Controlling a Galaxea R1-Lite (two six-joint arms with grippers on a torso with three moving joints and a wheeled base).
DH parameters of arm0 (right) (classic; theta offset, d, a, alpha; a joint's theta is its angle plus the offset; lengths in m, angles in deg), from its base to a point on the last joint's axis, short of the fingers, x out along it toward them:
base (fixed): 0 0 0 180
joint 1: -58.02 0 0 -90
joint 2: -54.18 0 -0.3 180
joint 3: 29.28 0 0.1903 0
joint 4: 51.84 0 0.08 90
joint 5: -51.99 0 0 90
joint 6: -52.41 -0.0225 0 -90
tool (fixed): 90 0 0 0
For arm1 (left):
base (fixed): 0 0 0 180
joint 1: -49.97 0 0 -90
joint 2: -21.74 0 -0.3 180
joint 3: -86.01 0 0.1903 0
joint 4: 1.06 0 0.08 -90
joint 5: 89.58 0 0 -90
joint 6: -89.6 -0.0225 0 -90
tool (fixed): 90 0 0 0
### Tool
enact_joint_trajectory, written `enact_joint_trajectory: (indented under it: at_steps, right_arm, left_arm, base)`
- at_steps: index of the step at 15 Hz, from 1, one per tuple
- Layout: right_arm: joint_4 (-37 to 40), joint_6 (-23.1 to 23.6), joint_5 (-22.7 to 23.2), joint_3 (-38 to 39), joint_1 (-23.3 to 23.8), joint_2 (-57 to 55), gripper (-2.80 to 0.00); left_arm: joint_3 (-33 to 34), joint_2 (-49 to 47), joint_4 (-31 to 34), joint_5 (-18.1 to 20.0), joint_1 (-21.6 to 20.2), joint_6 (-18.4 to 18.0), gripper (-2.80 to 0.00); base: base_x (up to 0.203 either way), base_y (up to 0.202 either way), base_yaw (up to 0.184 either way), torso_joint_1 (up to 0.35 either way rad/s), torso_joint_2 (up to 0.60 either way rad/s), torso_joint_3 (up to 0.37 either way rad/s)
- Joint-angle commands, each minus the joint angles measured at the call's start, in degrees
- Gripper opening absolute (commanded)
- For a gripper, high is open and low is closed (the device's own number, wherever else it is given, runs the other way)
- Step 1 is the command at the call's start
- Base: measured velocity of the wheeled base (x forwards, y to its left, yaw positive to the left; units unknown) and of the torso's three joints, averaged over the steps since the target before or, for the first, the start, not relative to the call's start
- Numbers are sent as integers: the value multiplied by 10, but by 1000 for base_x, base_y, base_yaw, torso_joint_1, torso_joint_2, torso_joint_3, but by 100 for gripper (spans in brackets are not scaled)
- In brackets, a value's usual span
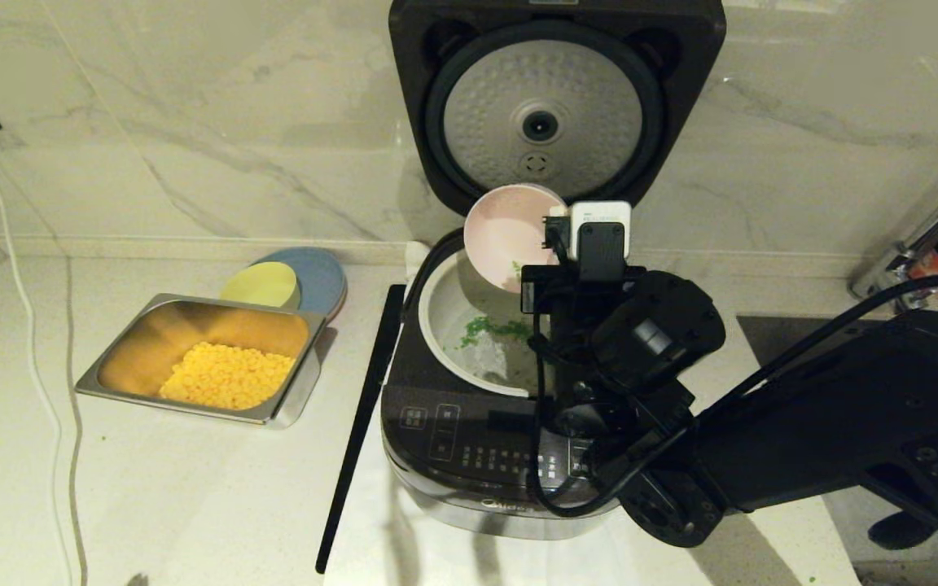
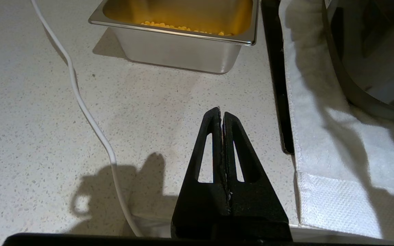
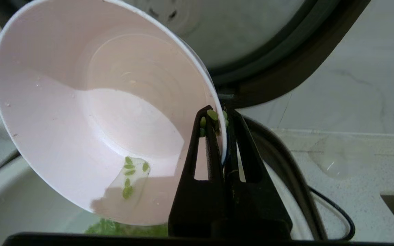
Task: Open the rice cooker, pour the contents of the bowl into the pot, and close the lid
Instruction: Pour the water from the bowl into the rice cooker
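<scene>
Head view shows the right arm [image 1: 803,431] crossing the near right of the counter [image 1: 176,488] and covering the right half of the rice cooker [image 1: 453,439], including part of its front touch panel and the right side of the pot [image 1: 444,325]. The right gripper [image 3: 220,118] itself is hidden there behind the wrist camera; the right wrist view shows its fingers pinching the rim of the bowl [image 3: 91,116], one inside and one outside. The pale pink bowl is tipped steeply on its side above the far part of the open pot, its mouth facing the near side. A few green bits [image 3: 128,177] cling to its inner wall and more stick beside the fingertips. Most of the contents [image 1: 492,329] lie as a green patch on the cream pot's floor, partly cut off by the arm.

The left gripper [image 2: 221,114] sits low at the near left with its fingers pressed together, above bare counter beside a white cloth [image 2: 323,136] under the cooker; it does not show in the head view.

A white cable [image 1: 29,342] trails along the left side. Left of the cooker stands a steel tray [image 1: 290,399] of yellow corn kernels [image 1: 225,376], with a yellow bowl [image 1: 261,285] on a blue plate [image 1: 322,277] behind it. At the far wall, the lid [image 1: 554,106] stands upright, its top cropped.
</scene>
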Motion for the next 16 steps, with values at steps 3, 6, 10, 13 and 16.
enact_joint_trajectory:
  at_steps: [3, 6, 10, 13, 16]
  right_arm:
    - [-5, -4, 0, 9, 0, -13, -280]
    - [-5, -35, 1, 16, 3, -27, -280]
    - [-5, -55, 5, 17, 5, -22, -280]
    - [-5, -69, 5, 23, 5, -12, -280]
    - [-5, -72, 7, 33, 4, 18, -280]
  left_arm:
    - [5, 1, 0, 0, 0, 0, -280]
    - [5, 1, 0, 0, 0, 0, -280]
    - [5, 1, 0, 0, 0, 0, -280]
    - [5, 1, 0, 0, 0, 0, -280]
    - [5, 1, 0, 0, 0, 0, -280]
  base:
    - [0, 0, 0, 0, 0, 0]
    - [0, 0, 0, 0, 0, 0]
    - [0, 0, 0, 0, 0, 0]
    - [0, 0, 0, 0, 0, 0]
    - [0, 0, 0, 0, 0, 0]
